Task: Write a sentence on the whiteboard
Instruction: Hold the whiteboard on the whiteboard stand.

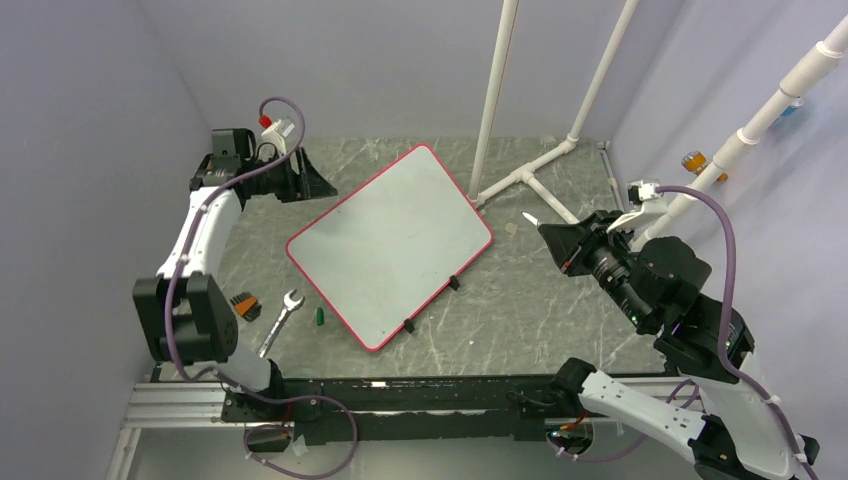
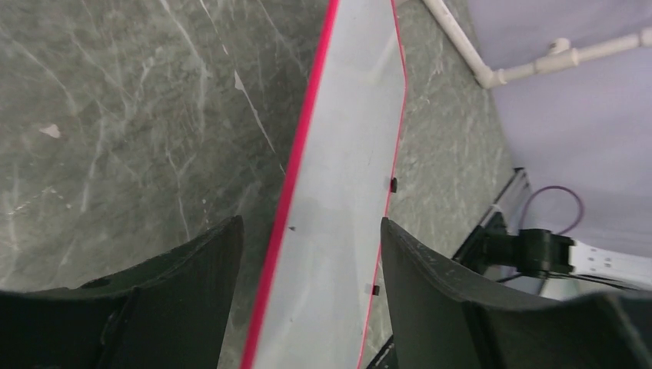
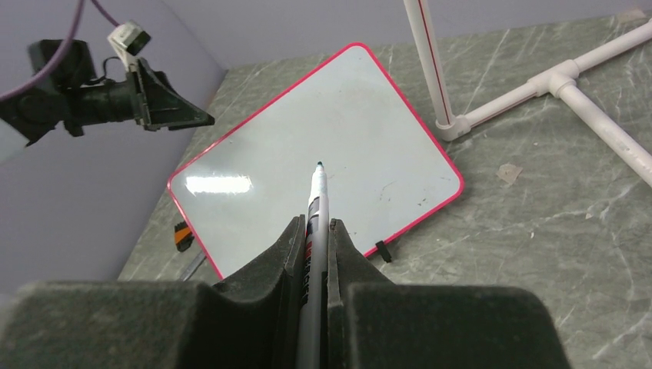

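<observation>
The whiteboard (image 1: 392,243), white with a red rim and small black feet, lies flat and turned at an angle in the middle of the table. It is blank; no green lettering shows on it. It also shows in the left wrist view (image 2: 342,177) and the right wrist view (image 3: 323,165). My right gripper (image 3: 317,231) is shut on a marker (image 3: 316,201) with its dark tip pointing toward the board, held above the table to the board's right (image 1: 560,240). My left gripper (image 2: 307,254) is open and empty, up beyond the board's far left corner (image 1: 315,180).
A wrench (image 1: 281,320), a green marker cap (image 1: 320,316) and an orange-and-black item (image 1: 246,305) lie left of the board's near corner. A white pipe frame (image 1: 530,175) stands behind the board on the right. Walls enclose left, back and right.
</observation>
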Robot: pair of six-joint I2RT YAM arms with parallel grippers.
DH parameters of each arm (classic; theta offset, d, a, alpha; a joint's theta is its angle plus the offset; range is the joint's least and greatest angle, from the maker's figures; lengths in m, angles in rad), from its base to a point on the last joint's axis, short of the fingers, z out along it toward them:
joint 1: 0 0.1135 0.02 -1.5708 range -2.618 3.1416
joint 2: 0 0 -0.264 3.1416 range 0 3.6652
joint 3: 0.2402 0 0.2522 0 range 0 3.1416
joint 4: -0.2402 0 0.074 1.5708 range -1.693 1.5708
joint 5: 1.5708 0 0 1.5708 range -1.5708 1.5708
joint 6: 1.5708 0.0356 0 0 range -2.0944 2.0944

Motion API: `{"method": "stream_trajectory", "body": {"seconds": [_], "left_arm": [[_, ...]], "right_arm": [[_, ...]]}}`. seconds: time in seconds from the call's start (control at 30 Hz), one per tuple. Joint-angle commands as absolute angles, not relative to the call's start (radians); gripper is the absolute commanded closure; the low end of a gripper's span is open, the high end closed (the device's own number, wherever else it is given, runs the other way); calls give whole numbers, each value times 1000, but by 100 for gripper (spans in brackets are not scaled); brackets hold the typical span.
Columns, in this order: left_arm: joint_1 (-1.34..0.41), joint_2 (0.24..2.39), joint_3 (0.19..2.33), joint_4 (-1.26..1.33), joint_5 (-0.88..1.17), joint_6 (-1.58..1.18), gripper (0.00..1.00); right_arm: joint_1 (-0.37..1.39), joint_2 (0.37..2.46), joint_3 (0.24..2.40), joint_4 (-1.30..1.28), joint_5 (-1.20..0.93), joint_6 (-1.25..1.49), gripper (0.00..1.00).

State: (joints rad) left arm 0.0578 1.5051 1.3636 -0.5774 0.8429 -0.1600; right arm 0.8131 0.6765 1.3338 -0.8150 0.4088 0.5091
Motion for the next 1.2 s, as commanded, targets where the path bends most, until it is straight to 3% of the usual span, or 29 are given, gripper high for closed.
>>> {"method": "stream_trajectory", "body": {"seconds": [0.0, 1.17], "left_arm": [[81, 1585, 1410, -527, 1064, -176, 32], [6, 1769, 1408, -605, 1086, -132, 63]], "right_arm": [[814, 682, 1326, -751, 389, 513, 100], [813, 665, 1316, -728, 350, 508, 100]]}}
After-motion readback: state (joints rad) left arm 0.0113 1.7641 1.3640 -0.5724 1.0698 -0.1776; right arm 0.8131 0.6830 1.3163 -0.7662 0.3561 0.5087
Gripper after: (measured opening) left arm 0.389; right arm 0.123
